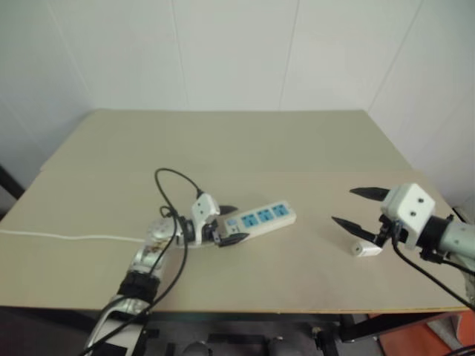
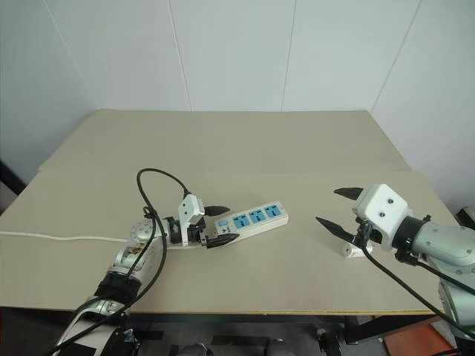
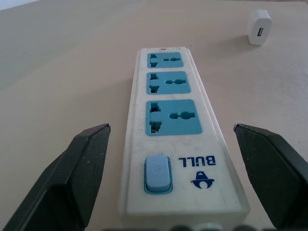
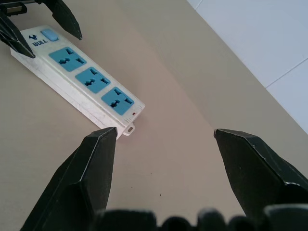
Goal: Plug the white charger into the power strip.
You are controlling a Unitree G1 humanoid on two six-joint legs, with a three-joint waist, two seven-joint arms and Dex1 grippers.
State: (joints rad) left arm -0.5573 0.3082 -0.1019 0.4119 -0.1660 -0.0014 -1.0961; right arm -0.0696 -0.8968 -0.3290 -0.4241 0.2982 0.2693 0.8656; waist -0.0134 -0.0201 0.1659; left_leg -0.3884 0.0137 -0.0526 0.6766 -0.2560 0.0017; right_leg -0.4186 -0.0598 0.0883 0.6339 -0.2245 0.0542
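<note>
Left wrist view: the left gripper (image 3: 171,139) spreads wide astride the power strip (image 3: 175,130), probably to steady it; the white charger (image 3: 259,27) lies apart.

Beige table (image 1: 245,141), rectangular top, bare matte surface with a faint seam running across it about midway. White panelled wall (image 1: 237,52) directly behind the table's far edge, another wall panel off its right side. Orange-red object (image 1: 434,337) on the floor below the table's near right corner, partly cut off.
</note>
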